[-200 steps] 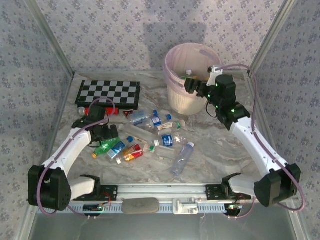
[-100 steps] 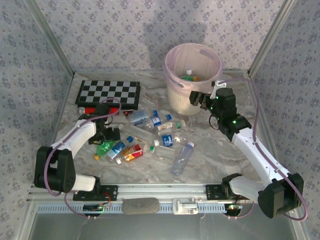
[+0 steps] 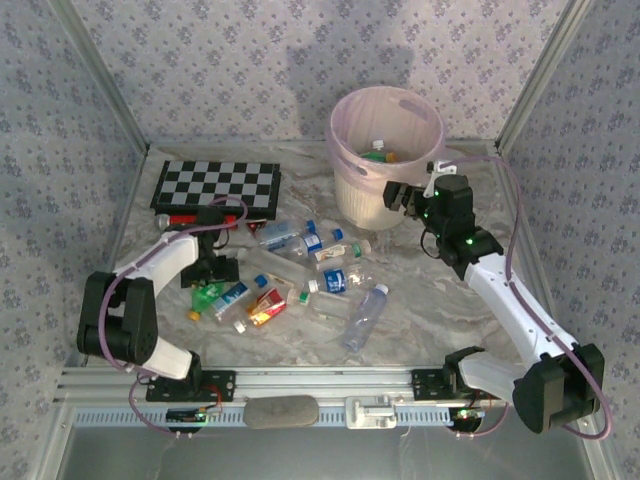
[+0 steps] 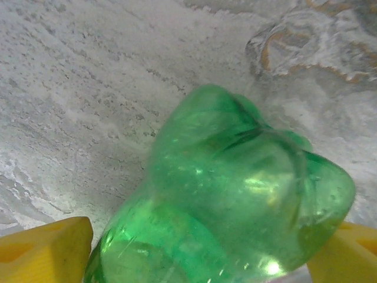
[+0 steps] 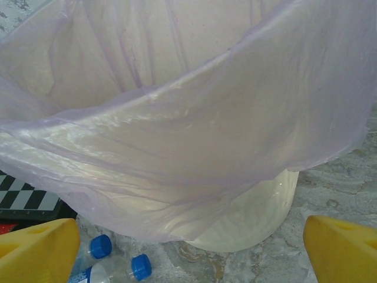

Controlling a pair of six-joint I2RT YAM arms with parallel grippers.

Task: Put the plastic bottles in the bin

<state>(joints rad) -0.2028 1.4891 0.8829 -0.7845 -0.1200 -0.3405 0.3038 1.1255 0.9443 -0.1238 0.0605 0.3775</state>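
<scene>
Several plastic bottles lie in a heap on the marble table: a green bottle point(image 3: 207, 296), a blue-labelled one point(image 3: 232, 297), an orange-red one point(image 3: 265, 307), and clear blue-capped ones point(image 3: 285, 237) point(image 3: 365, 315). My left gripper point(image 3: 214, 274) is down on the green bottle point(image 4: 235, 194), its yellow fingertips point(image 4: 44, 250) closing in on both sides of it. The bin point(image 3: 385, 150), cream with a pink bag, holds a few bottles point(image 3: 378, 152). My right gripper point(image 3: 400, 196) hangs open beside the bin's wall point(image 5: 259, 218), nothing between its fingers.
A black-and-white chessboard point(image 3: 217, 185) lies at the back left with a red stick point(image 3: 185, 220) along its near edge. Two blue caps point(image 5: 140, 266) show below the bin's bag. Patterned walls close in both sides. A grey pad point(image 3: 280, 410) sits on the front rail.
My right gripper drew back from over the bin and now sits beside its right wall. My left arm came down and settled on the green bottle, its jaws narrowing round it.
</scene>
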